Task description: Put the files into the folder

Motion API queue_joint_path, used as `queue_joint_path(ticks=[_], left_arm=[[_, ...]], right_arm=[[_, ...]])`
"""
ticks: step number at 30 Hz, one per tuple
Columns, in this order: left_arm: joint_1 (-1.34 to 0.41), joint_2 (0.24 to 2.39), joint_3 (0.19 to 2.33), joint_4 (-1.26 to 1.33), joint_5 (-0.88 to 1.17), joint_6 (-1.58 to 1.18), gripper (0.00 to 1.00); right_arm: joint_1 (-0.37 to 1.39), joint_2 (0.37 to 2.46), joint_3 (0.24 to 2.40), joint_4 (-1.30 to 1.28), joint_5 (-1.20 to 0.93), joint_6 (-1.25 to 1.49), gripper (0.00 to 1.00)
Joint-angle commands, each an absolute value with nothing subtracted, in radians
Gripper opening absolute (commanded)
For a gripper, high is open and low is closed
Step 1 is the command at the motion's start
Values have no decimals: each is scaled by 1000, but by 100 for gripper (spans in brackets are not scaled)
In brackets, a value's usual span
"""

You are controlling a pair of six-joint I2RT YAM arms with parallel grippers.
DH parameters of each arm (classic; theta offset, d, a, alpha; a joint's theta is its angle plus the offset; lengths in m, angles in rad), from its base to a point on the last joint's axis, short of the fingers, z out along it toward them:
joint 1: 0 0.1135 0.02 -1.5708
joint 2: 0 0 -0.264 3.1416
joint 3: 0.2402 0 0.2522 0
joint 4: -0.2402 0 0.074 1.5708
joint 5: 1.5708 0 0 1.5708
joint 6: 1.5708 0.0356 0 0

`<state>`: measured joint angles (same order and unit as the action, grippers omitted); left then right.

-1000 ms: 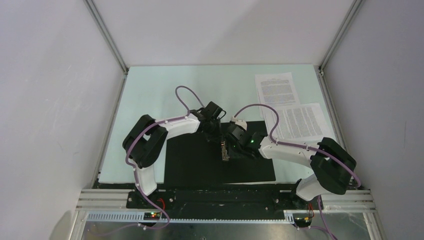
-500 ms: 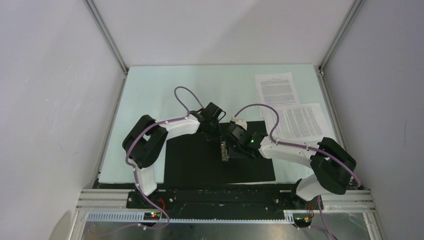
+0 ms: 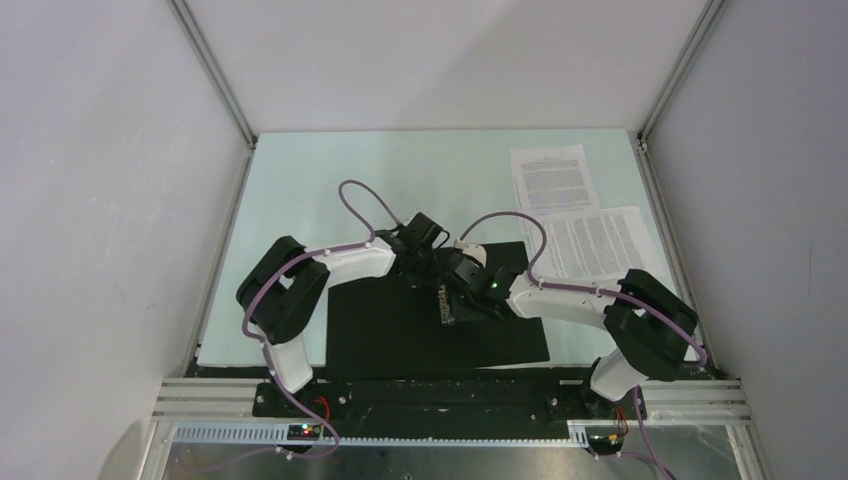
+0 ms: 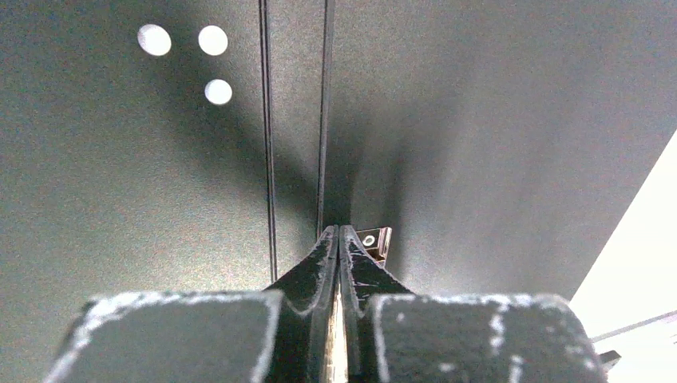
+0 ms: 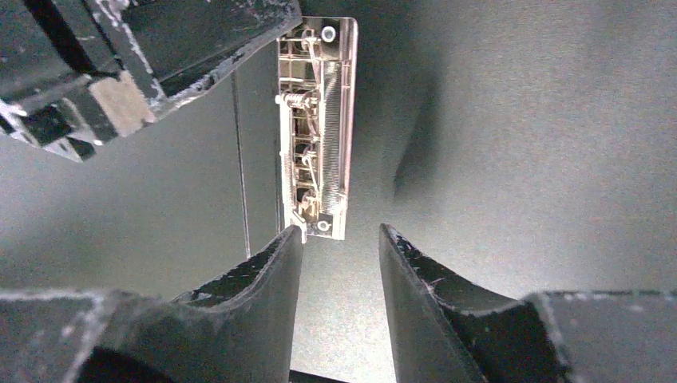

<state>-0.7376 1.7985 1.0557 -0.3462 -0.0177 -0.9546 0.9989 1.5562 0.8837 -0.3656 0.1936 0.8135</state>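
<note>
Black folder (image 3: pixel 390 335) lies open on the tabletop (image 3: pixel 320 180), near centre. Only the right wrist view shows the metal clip (image 5: pixel 315 128) clearly: right claw (image 5: pixel 339 239) half open, empty, at its end. Left claw (image 4: pixel 338 231) is pinched closed beside the clip. Files (image 3: pixel 600 245) sit upper right, close beside the folder.

The folder (image 4: pixel 495 120) lies open, its inside matt black with a fine grain, perhaps textured plastic, though the wrist views are too dim to be sure. Its clip (image 5: pixel 314 136) is bright, glossy bare metal. The files (image 3: pixel 597 245), upper right in the top view, are matt white paper. The right gripper (image 5: pixel 341 230) has black fingers (image 5: pixel 255 279), scuffed pale and rough along the edges.
</note>
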Motion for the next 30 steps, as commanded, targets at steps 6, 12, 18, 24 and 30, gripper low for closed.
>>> queue_joint_path(ticks=[6, 12, 18, 24, 30], left_arm=[[-755, 1790, 1006, -420, -69, -998, 3], [-754, 1814, 1019, -420, -50, -990, 0], [-753, 1825, 1020, -420, -48, -985, 0], [-751, 1840, 1019, -418, -44, -979, 0], [-739, 1843, 1010, -417, -39, -969, 0]], right_arm=[[1062, 1631, 965, -354, 237, 857, 38], [1072, 1643, 966, -390, 265, 883, 28], [1080, 1639, 966, -398, 280, 881, 21], [1077, 1662, 966, -403, 284, 892, 15], [1079, 1687, 965, -456, 314, 918, 12]])
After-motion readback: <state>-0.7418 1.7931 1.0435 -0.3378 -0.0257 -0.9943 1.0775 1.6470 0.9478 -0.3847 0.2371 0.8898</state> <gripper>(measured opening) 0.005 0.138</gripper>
